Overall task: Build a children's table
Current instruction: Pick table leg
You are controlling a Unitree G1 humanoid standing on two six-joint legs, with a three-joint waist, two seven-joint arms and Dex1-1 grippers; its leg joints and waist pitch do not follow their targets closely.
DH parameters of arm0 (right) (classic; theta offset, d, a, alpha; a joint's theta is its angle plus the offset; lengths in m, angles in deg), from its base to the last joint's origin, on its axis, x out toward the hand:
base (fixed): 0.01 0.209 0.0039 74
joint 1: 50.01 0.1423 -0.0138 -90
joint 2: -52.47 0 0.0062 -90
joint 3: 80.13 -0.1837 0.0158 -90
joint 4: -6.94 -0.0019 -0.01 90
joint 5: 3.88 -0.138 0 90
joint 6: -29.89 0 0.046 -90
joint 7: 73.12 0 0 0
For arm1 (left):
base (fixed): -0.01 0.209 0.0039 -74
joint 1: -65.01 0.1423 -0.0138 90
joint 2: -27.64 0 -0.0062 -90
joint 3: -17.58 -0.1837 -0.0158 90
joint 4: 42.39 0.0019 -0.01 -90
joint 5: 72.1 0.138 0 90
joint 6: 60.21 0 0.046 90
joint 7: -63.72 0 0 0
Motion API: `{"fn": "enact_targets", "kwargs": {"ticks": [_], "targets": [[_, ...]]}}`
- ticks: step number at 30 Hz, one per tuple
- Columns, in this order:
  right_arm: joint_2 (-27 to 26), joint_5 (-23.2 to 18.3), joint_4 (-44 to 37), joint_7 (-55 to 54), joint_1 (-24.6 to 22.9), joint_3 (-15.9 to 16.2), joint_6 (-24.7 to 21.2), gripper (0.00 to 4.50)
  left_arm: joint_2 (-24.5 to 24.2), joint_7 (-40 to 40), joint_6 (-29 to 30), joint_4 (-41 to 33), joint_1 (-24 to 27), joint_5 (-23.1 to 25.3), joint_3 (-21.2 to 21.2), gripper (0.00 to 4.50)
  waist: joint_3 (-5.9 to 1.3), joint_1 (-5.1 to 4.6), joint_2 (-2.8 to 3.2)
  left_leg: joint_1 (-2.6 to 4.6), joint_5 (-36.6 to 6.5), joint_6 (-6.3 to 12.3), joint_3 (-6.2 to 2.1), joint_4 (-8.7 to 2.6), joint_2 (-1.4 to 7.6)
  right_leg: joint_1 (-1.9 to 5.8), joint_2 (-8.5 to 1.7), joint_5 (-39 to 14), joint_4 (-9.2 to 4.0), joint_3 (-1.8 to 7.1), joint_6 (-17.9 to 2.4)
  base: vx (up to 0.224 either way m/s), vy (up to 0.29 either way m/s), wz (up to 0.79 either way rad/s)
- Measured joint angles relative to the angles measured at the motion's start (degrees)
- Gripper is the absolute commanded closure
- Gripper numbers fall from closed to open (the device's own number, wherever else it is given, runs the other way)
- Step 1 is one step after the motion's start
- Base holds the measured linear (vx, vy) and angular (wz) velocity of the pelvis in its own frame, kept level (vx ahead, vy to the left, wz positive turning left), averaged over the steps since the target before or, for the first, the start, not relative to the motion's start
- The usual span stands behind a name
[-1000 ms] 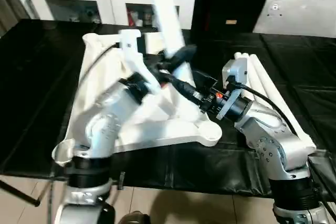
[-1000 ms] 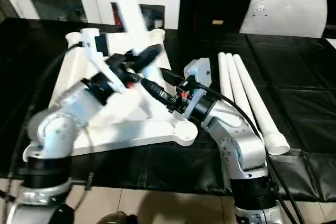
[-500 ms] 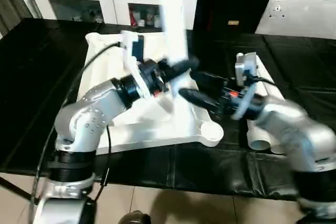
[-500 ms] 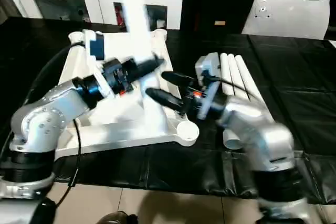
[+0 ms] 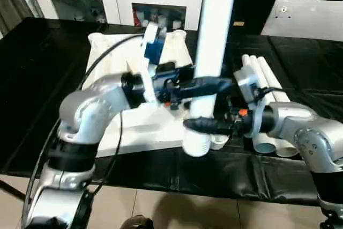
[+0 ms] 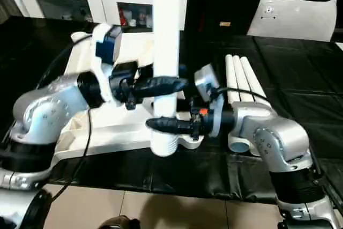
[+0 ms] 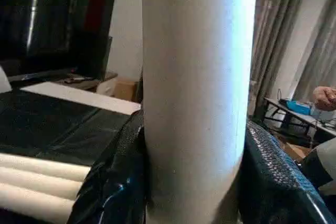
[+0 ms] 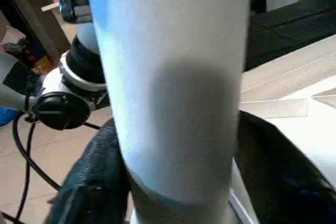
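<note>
Left eye view: the table leg (image 5: 214, 36), tilted a second ago, now stands upright between both sets of jaws, left gripper (image 5: 211, 85) above right gripper (image 5: 201, 126), beside the tabletop (image 5: 115, 79), near its corner socket (image 5: 218, 142).

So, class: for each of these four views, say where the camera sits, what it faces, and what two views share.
Left eye view: on the head, looking down at the upright table leg; both silver forearms show.
Right eye view: beside it, same scene; tabletop, three spare legs.
Left wrist view: along the left gripper, clamped on the leg.
Right wrist view: along the right gripper, around it lower down.
Shared: the leg.
</note>
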Motion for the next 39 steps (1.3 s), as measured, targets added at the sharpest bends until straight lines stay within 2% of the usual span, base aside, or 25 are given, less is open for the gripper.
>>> {"fn": "enact_targets", "kwargs": {"ticks": [7,22,23,24,27,29,33,34,39], "targets": [[0.92,0.03,-0.28,0.55,0.00,0.91,-0.69,2.52,0.04,-1.67,-0.78,1.94,-0.07,0.02,-0.39,2.62,0.00,0.08,-0.01,-0.01,0.01,0.01,0.00,0.00,0.00,0.00,0.00,0.01,0.00,-0.01,0.01,0.000,0.000,0.00],[0.82,0.13,-0.20,-0.23,0.00,0.99,-0.60,2.56,0.21,-1.25,-1.27,2.47,-0.13,0.52,-0.40,2.62,-0.01,0.08,-0.02,-0.01,0.02,0.03,0.01,0.04,0.00,0.00,-0.01,0.03,0.02,-0.01,-0.03,0.000,0.000,0.00],[0.60,0.14,-0.13,-0.43,0.00,0.98,-0.52,2.56,0.21,-1.11,-1.16,2.47,-0.13,0.50,-0.25,2.06,-0.01,0.07,-0.02,-0.01,0.02,0.03,0.01,0.04,0.00,0.00,-0.01,0.03,0.02,-0.01,-0.03,0.000,0.000,0.00],[0.32,0.12,-0.05,-0.56,0.00,0.97,-0.49,2.57,0.21,-1.03,-0.98,2.47,-0.13,0.47,-0.06,1.92,-0.01,0.05,-0.02,-0.01,0.02,0.03,0.01,0.04,0.00,0.00,-0.01,0.03,0.02,-0.01,-0.03,0.000,0.000,0.00],[-1.18,1.19,0.52,-2.82,0.00,0.91,0.73,2.57,1.44,1.21,-0.17,2.45,-0.13,-0.31,1.09,1.90,-0.01,0.08,-0.02,-0.02,0.02,0.03,0.01,0.07,0.00,-0.01,-0.02,0.04,0.05,-0.01,-0.03,0.000,0.000,0.00],[-1.80,1.78,0.53,-3.77,0.00,0.90,1.57,2.57,1.54,1.86,-0.19,2.40,-0.13,-0.65,1.52,1.59,-0.01,0.07,-0.03,-0.02,0.02,0.03,0.01,0.08,0.00,0.00,-0.02,0.04,0.05,-0.01,-0.03,0.000,0.000,0.00],[-4.77,3.69,1.18,-8.45,0.00,0.81,3.85,2.57,1.62,4.26,-0.23,2.16,0.04,-0.69,2.92,1.40,-0.02,-0.03,-0.04,-0.02,0.02,0.03,0.02,0.08,0.00,0.00,-0.02,0.05,0.06,-0.02,-0.06,0.000,0.000,0.00],[-5.30,4.15,1.43,-9.43,0.00,0.77,4.35,2.57,1.58,4.96,-0.38,2.06,0.22,-0.62,3.18,1.15,-0.02,-0.04,-0.04,-0.02,0.02,0.03,0.01,0.08,0.00,0.00,-0.02,0.05,0.07,-0.01,-0.06,0.000,0.000,0.00],[-8.99,8.14,4.28,-17.55,0.03,-0.99,7.78,2.57,2.29,12.78,-2.71,-0.98,2.80,5.05,3.21,0.95,-0.03,0.02,-0.08,-0.04,0.02,0.03,0.02,0.08,0.00,0.00,-0.02,0.06,0.05,-0.01,-0.06,0.000,0.000,0.00]]}}
